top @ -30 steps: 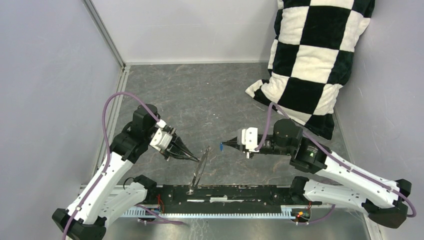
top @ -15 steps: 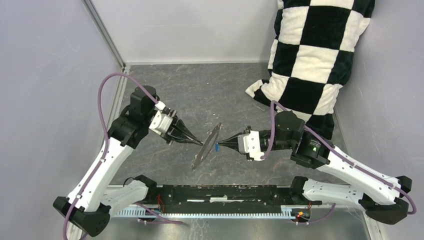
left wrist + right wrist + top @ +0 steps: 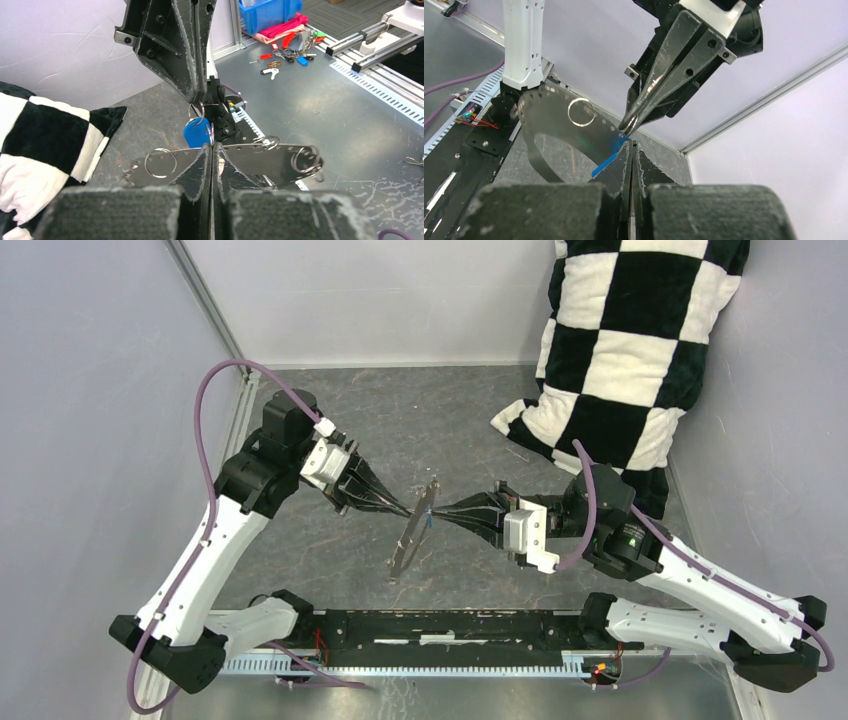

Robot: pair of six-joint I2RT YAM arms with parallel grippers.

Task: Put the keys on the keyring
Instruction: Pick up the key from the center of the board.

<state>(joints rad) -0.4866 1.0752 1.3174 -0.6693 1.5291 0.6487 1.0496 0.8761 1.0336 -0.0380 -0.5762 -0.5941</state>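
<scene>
My left gripper (image 3: 410, 512) is shut on the keyring (image 3: 405, 545), a dark metal hoop held edge-on above the table. In the left wrist view the hoop (image 3: 260, 160) runs across behind the closed fingertips (image 3: 211, 146) and carries small wire rings. My right gripper (image 3: 432, 516) faces it from the right, shut on a key with a blue head (image 3: 427, 522), and the two tips almost touch. The blue key (image 3: 196, 132) sits right at the hoop's edge. In the right wrist view the key (image 3: 606, 161) lies against the hoop (image 3: 551, 107) beside my closed right gripper (image 3: 631, 145).
A black-and-white checkered pillow (image 3: 620, 360) leans in the back right corner. A black rail (image 3: 450, 625) runs along the near edge between the arm bases. Beyond the table lie several spare keys (image 3: 285, 50) and a blue bin (image 3: 270, 10).
Both grippers have moved away from the near edge and closed in on each other. The left carried the keyring up and back; the right brought the blue key against it.
</scene>
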